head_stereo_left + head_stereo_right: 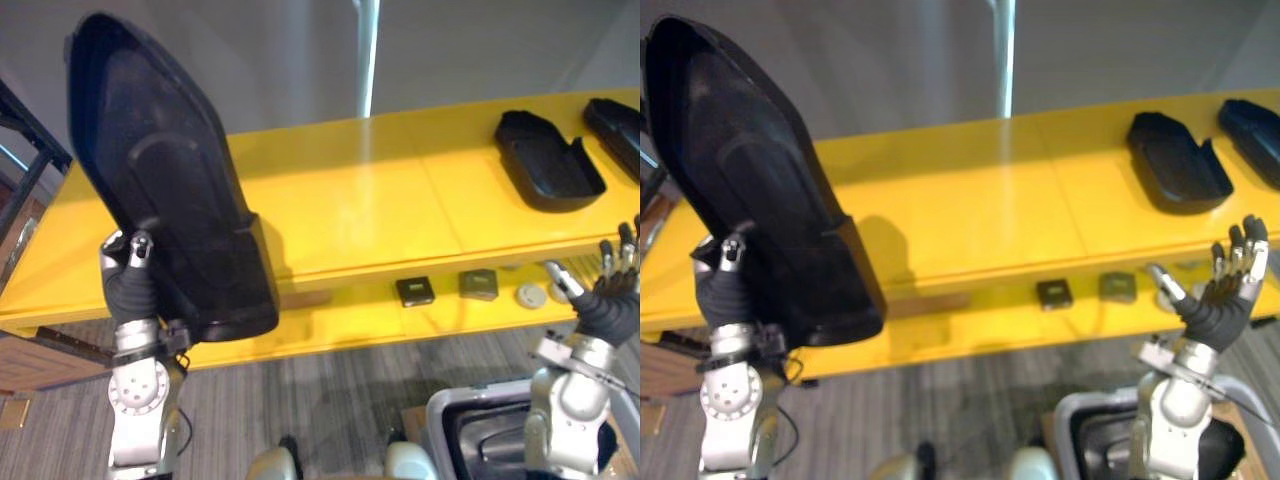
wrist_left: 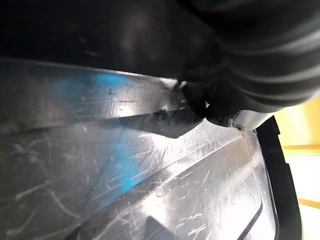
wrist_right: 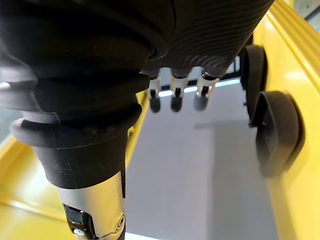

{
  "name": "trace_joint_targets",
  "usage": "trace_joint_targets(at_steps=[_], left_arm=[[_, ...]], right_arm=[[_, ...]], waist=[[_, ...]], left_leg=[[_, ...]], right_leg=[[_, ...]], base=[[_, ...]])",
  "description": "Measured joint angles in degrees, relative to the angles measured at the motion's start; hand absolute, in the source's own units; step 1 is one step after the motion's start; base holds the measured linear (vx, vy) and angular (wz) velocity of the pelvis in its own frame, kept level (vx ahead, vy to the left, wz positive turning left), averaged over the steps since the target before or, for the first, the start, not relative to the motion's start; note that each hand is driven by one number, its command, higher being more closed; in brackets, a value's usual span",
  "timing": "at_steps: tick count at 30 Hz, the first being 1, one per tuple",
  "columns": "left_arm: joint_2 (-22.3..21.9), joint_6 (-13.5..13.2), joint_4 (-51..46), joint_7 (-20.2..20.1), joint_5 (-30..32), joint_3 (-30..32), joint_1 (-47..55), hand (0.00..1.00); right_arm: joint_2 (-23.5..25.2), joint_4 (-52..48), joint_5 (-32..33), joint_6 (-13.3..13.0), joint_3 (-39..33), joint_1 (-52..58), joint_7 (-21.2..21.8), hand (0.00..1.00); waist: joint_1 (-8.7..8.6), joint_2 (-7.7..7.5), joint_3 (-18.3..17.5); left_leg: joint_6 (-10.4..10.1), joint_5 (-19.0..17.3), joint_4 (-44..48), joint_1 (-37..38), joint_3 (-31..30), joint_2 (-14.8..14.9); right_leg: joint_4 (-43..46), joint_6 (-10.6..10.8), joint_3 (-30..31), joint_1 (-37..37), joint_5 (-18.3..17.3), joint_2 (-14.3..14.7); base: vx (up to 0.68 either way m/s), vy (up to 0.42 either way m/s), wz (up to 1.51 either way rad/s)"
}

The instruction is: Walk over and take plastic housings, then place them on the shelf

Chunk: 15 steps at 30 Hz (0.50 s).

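Observation:
My left hand is shut on the lower end of a large black plastic housing and holds it raised and tilted before the left part of the yellow shelf. Its thumb lies on the housing's edge; the scratched inside shows in the left wrist view. Two more black housings lie on the shelf's top board at the right. My right hand is open with straight fingers, empty, in front of the shelf's front edge just below those two.
On the lower yellow board sit two small dark squares and a white disc. A grey bin holding dark parts stands on the floor at the lower right. A dark rack frame rises at the far left.

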Motion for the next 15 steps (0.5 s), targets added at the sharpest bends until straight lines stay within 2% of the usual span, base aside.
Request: trace_joint_targets(at_steps=[5, 9, 11, 15], left_arm=[[0.9, 2.6, 0.0, -2.3, 0.3, -0.9, -0.3, 1.00], [6.0, 6.7, 2.1, -3.8, 0.8, -5.1, -5.5, 1.00], [7.8, 8.6, 5.8, -3.9, 0.7, -6.7, -10.1, 1.00], [10.3, 13.8, 19.4, -3.3, 0.8, -9.3, -22.1, 1.00]], right_arm=[[0.0, -0.1, 0.0, 0.2, 0.1, 0.3, 0.2, 0.00], [-0.9, -0.7, 0.3, 0.7, 0.3, 1.8, 2.5, 0.00], [-2.0, -0.8, 0.5, 1.3, 0.4, 2.3, 3.8, 0.00], [-5.0, -0.9, 2.4, 2.5, 1.2, 2.3, 7.2, 0.00]], waist=[[-0.54, -0.30, -0.8], [-1.33, -0.92, -1.1], [-2.36, -1.18, -1.3], [-5.48, -1.25, -1.4]], left_leg=[[0.5, 1.2, -2.6, 1.0, 0.7, -0.8], [0.8, 0.9, -3.4, 2.6, 3.0, -1.2], [0.8, 0.9, -4.0, 3.4, 4.2, -1.3], [0.7, 1.4, -5.1, 4.2, 7.0, -1.1]], right_leg=[[-1.0, -0.4, 0.5, 0.1, 1.2, -0.4], [-1.0, -0.1, 2.7, 0.0, 1.6, -0.6], [-1.0, 0.0, 3.3, -0.1, 1.6, -0.7], [-0.9, 0.2, 5.7, -1.4, 1.7, -0.3]], base=[[0.00, 0.005, -0.04], [-0.02, 0.022, -0.24], [-0.03, 0.010, -0.28], [-0.02, -0.007, -0.30]])
